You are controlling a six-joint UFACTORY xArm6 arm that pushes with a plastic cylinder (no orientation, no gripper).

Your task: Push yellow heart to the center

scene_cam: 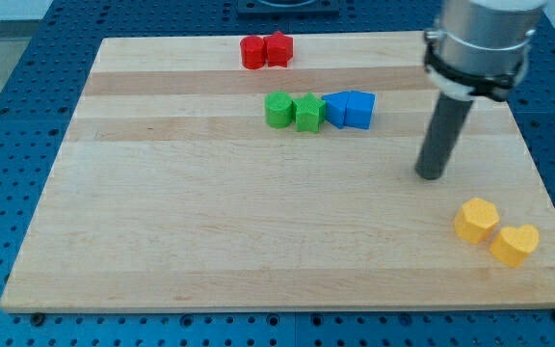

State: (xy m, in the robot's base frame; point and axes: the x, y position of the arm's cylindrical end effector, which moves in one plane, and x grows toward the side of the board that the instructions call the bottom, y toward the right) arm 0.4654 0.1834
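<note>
The yellow heart (515,243) lies near the board's lower right corner, touching a yellow hexagon-like block (476,220) just up-left of it. My tip (432,175) rests on the board above and to the left of both yellow blocks, a short gap from the hexagon-like one, touching neither. The rod runs up to the arm's grey end at the view's top right.
Two red blocks (265,50) sit together at the board's top edge. A row stands below them: green cylinder (278,110), green star (308,113), two blue blocks (351,109). The wooden board (210,241) lies on a blue perforated table.
</note>
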